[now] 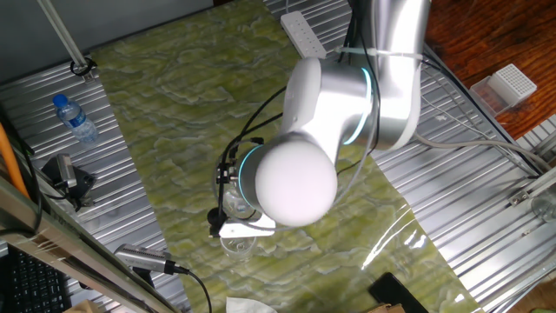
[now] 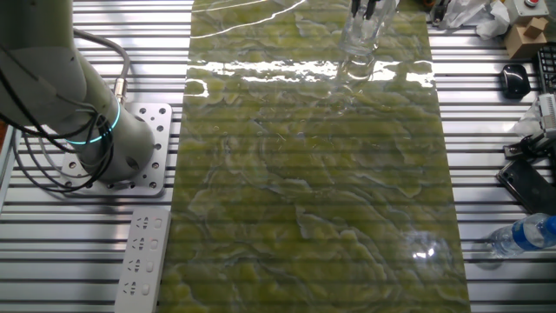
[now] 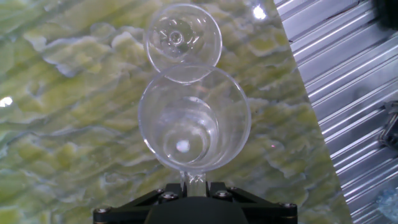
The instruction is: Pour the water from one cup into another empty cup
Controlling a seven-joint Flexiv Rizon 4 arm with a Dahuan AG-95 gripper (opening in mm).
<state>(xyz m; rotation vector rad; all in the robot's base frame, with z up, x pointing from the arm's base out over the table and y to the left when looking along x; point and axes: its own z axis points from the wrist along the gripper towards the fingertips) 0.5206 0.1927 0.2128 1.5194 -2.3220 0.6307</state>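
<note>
Two clear cups sit at the far end of the green mat (image 2: 313, 174) on the bench: the larger cup (image 3: 194, 121), gripped by the hand (image 3: 193, 180), overlaps the smaller cup (image 3: 183, 38) seen from above. One blue-capped bottle (image 1: 75, 119) and one power strip (image 2: 142, 259) lie well apart.

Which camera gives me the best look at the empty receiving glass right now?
The hand view: the empty glass is seen from above, rim partly overlapped by the held one, just beyond the held glass. One fixed view partly hides it behind the gripper's white bracket; the other shows faint clear glass at the top edge.
</note>
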